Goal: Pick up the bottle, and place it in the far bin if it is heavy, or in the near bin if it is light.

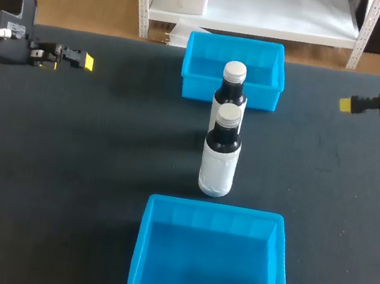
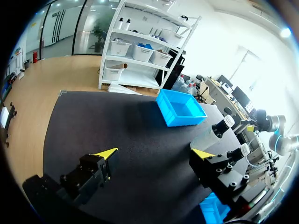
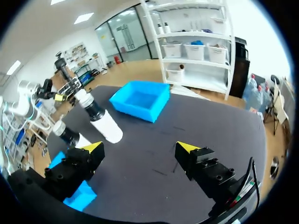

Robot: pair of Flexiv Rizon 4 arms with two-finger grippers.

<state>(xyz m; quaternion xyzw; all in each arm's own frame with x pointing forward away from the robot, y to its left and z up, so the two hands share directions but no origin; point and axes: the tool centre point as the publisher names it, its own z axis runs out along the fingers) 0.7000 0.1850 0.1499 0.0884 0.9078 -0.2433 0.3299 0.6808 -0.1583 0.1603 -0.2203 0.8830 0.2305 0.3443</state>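
Two dark bottles with white labels and pale caps stand upright in a row at the table's middle, the nearer bottle [image 1: 218, 165] in front of the farther bottle [image 1: 232, 91]. Just behind them sits the blue far bin [image 1: 195, 77]; the blue near bin [image 1: 146, 251] lies at the front edge. My left gripper [image 1: 80, 59] hovers at the far left, open and holding nothing [image 2: 155, 154]. My right gripper [image 1: 349, 104] hovers at the far right, open and holding nothing [image 3: 140, 147]. Both bottles [image 3: 105, 123] [image 2: 215, 134] stand off to the side, by the right-hand finger in the left wrist view and by the left-hand finger in the right wrist view.
A black mat [image 1: 62, 164] covers the table on both sides of the bins. The table's far edge runs right behind the far bin [image 3: 140, 105].
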